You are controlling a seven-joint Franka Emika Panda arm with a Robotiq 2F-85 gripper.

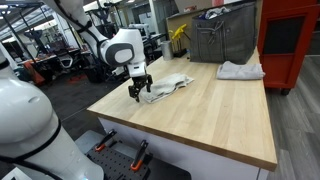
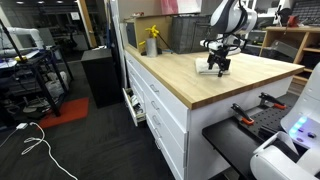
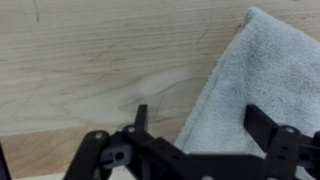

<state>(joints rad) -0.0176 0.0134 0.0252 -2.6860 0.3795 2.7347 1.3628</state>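
Towel (image 1: 166, 86) in focus: pale grey, crumpled and drawn out lengthwise, lying flat on the wooden worktop (image 1: 205, 118), near the worktop's long front edge and towards the end that is nearer in this exterior view. From the wrist, the towel (image 3: 262, 75) covers the right-hand part of the worktop (image 3: 90, 60), with its hemmed edge slanting down across the wood grain. And here is the gripper (image 1: 138, 91), low over the worktop at one end of the towel, jaws spread wide and pinching nothing. One finger (image 3: 140, 118) hangs over bare wood and its partner over the cloth, so the towel's edge runs between them. Whether the tips touch the worktop cannot be told. In both exterior views the gripper (image 2: 218, 68) points straight down at the worktop. Further out, a white cloth (image 1: 241, 70) lies folded at the worktop's far corner, well apart from the towel. A grey metal bin (image 1: 222, 36) stands at the worktop's far end, and a yellow object (image 2: 152, 40) stands upright just beside it. White drawers (image 2: 152, 100) fill the side below the worktop, and a red cabinet (image 1: 290, 40) rises just beyond the worktop's far corner.
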